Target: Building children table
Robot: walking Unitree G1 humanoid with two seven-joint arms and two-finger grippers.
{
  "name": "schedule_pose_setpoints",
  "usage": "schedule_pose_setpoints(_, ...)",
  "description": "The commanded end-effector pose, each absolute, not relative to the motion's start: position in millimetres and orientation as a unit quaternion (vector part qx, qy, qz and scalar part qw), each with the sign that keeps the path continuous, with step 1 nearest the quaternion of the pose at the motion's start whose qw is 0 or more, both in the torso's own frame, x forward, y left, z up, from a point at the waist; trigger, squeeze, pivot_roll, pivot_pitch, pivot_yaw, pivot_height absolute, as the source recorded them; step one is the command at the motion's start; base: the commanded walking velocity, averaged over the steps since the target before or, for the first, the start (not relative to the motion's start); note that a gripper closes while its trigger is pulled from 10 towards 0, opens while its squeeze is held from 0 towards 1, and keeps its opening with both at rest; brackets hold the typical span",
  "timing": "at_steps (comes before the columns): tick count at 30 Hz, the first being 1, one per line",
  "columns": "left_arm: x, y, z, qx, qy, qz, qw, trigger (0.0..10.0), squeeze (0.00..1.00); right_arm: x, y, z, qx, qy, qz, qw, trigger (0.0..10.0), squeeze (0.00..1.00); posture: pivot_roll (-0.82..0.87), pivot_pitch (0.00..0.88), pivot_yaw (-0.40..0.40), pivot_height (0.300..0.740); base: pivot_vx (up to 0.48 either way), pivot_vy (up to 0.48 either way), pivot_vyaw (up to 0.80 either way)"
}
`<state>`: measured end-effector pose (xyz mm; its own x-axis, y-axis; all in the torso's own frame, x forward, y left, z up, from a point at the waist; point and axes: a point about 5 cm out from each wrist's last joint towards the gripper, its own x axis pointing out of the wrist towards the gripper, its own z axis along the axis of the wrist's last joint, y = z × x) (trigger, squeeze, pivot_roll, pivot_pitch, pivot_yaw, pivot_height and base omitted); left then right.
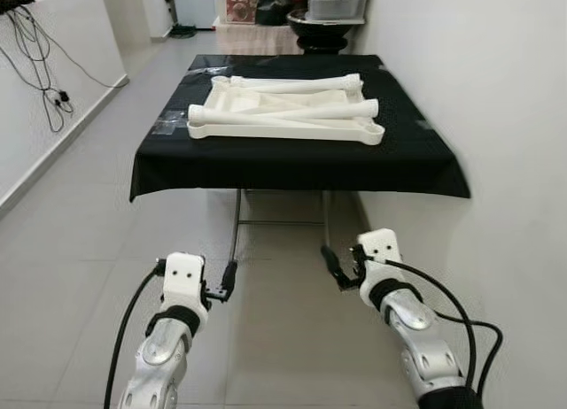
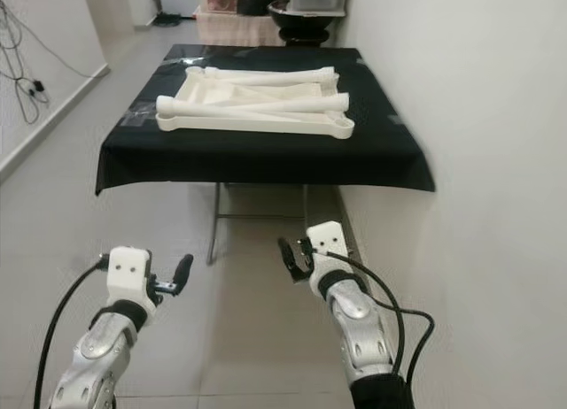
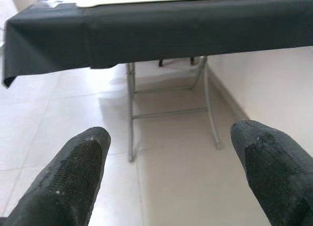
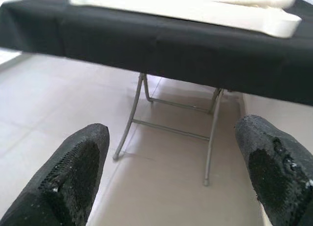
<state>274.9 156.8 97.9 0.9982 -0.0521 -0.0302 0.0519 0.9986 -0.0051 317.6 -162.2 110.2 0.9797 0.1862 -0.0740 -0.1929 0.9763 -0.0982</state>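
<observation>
Cream-white table parts (image 1: 285,111); black tablecloth (image 1: 292,157); pale grey floor tiles (image 1: 80,250).

Folding table's legs (image 1: 237,216) mostly visible below black cloth (image 1: 292,165)

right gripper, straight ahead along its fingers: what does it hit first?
Probably the black cloth hanging at the table's front edge. The right gripper, open, points nearly level at the black tablecloth's hanging edge, not at the white table parts. Depth unclear.

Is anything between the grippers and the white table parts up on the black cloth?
Nothing visible blocks them. The left gripper and right gripper, both open, are held at about table-top height over bare floor short of the black-clothed table; the white table parts lie on top, at about the same height and farther ahead.
</observation>
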Motion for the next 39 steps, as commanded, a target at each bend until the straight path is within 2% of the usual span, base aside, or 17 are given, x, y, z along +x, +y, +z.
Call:
schedule_pose_setpoints(1, 271, 163, 97, 0.013, 0.022, -0.018, 1.0, 10.0, 0.0, 314, -161, 109, -0.037, 0.037, 0.091, 0.994, 10.0, 0.0, -0.14, 0.07, 0.042, 0.74, 0.0, 0.0, 0.0)
schedule_pose_setpoints(5, 270, 163, 98, 0.02, 0.019, -0.021, 0.999, 10.0, 0.0, 314, -159, 109, -0.033, 0.035, 0.095, 0.994, 10.0, 0.0, -0.15, 0.077, 0.061, 0.74, 0.0, 0.0, 0.0)
schedule_pose_setpoints(6, 272, 164, 102, 0.033, 0.018, -0.023, 0.999, 10.0, 0.0, 312, -153, 112, -0.008, 0.032, 0.114, 0.993, 10.0, 0.0, -0.13, 0.084, 0.073, 0.74, 0.0, 0.0, 0.0)
schedule_pose_setpoints(16, 275, 166, 106, 0.026, 0.016, -0.034, 0.999, 10.0, 0.0, 311, -136, 117, -0.041, 0.019, 0.167, 0.985, 10.0, 0.0, -0.11, 0.099, 0.076, 0.74, 0.076, 0.0, 0.0)
schedule_pose_setpoints(24, 274, 165, 107, 0.029, 0.016, -0.039, 0.999, 10.0, 0.0, 311, -138, 120, -0.029, 0.013, 0.158, 0.987, 10.0, 0.0, -0.11, 0.101, 0.075, 0.74, 0.282, 0.0, 0.6)
schedule_pose_setpoints(39, 278, 156, 114, 0.039, 0.006, -0.067, 0.997, 10.0, 0.0, 314, -142, 123, -0.013, 0.016, 0.163, 0.986, 10.0, 0.0, -0.11, 0.092, 0.066, 0.74, 0.292, 0.0, 0.0)
